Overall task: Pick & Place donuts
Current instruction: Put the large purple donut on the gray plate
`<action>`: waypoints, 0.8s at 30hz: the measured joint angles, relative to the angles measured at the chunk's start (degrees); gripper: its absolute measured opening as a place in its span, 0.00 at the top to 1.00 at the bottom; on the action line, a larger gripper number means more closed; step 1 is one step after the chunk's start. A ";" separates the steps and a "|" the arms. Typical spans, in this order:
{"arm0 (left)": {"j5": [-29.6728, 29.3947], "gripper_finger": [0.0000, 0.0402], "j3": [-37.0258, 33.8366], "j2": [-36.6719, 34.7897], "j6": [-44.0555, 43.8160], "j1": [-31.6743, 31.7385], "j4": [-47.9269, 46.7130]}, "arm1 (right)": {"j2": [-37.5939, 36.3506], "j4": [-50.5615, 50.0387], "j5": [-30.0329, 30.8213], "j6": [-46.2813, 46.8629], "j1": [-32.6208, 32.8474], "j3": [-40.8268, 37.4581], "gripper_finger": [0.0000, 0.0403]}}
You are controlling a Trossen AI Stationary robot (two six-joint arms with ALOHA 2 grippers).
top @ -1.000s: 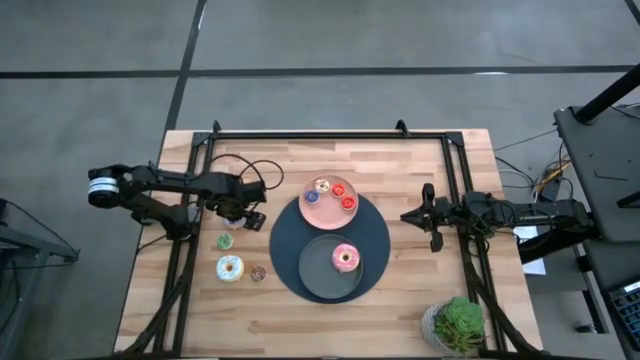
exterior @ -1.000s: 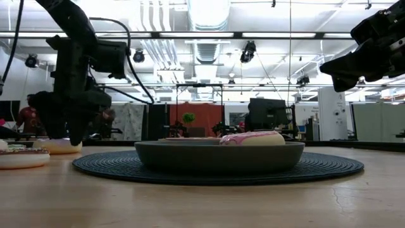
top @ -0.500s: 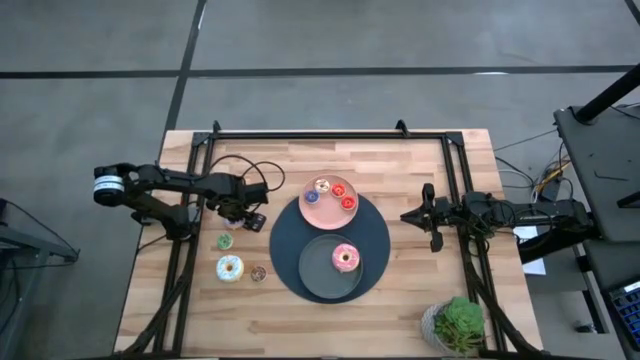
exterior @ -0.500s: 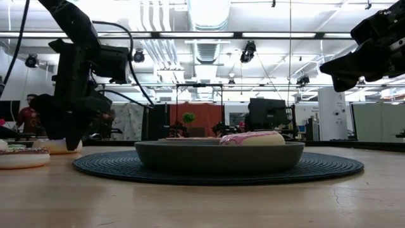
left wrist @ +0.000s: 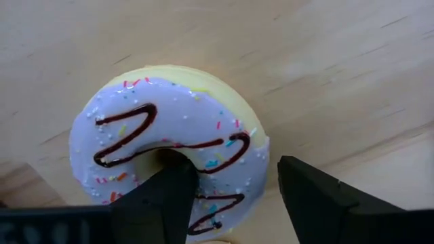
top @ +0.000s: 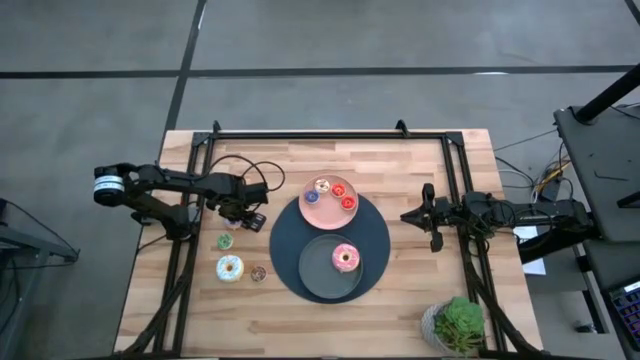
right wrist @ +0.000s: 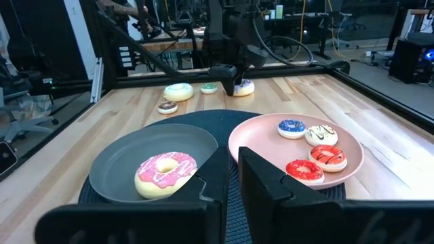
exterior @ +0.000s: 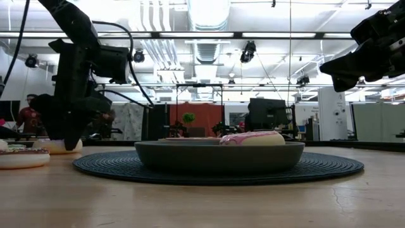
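A lilac donut (left wrist: pixel 169 129) with dark squiggles and sprinkles lies flat on the wooden table at the left. My left gripper (left wrist: pixel 234 196) points straight down over it and is open. One finger (left wrist: pixel 169 200) stands in the donut's hole, the other (left wrist: pixel 308 200) outside its rim, with a strip of bare wood showing between them. A white sprinkled donut (top: pixel 229 268), a tiny green one (top: pixel 226 241) and a tiny tan one (top: pixel 258 273) lie nearby. A pink donut (top: pixel 346 258) rests in the dark grey plate (top: pixel 315 280). My right gripper (right wrist: pixel 232 163) waits shut at the right. My left gripper comes at the lilac donut from above, its fingers standing on either side of the ring's wall (left wrist: pixel 237 159). The outer finger is clear of the rim. I cannot tell whether the inner finger touches the hole's wall. The donut lies flat on the table.
A pink plate (top: pixel 312 212) with several tiny donuts sits at the far edge of a round dark mat (top: pixel 378 235), and the grey plate sits on the mat's near part. A black frame rail (top: pixel 190 200) runs along the table's left side. A potted plant (top: pixel 458 325) stands at the near right corner.
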 joint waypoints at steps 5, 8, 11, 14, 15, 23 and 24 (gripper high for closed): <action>0.00 0.59 0.00 0.00 0.05 0.02 -0.02 | 0.00 0.00 0.01 -0.01 -0.01 0.00 0.93; 0.00 0.62 0.00 0.00 0.07 0.02 -0.04 | 0.00 0.00 0.01 0.01 -0.01 -0.01 0.93; 0.00 0.65 0.00 0.00 0.09 0.02 -0.04 | 0.00 0.00 0.01 0.00 -0.01 0.00 0.93; 0.00 0.67 0.00 0.00 0.11 0.02 -0.04 | 0.00 0.00 0.01 0.01 0.00 0.01 0.93; 0.00 0.67 0.00 0.00 0.11 0.02 -0.02 | 0.00 0.00 0.01 0.01 -0.01 0.00 0.93; 0.22 0.68 0.00 0.00 1.26 0.02 0.09 | 0.00 0.00 0.01 -0.01 0.01 -0.01 0.93; 0.24 0.68 0.00 0.00 1.59 0.02 0.04 | 0.00 0.00 0.01 0.00 0.01 0.00 0.93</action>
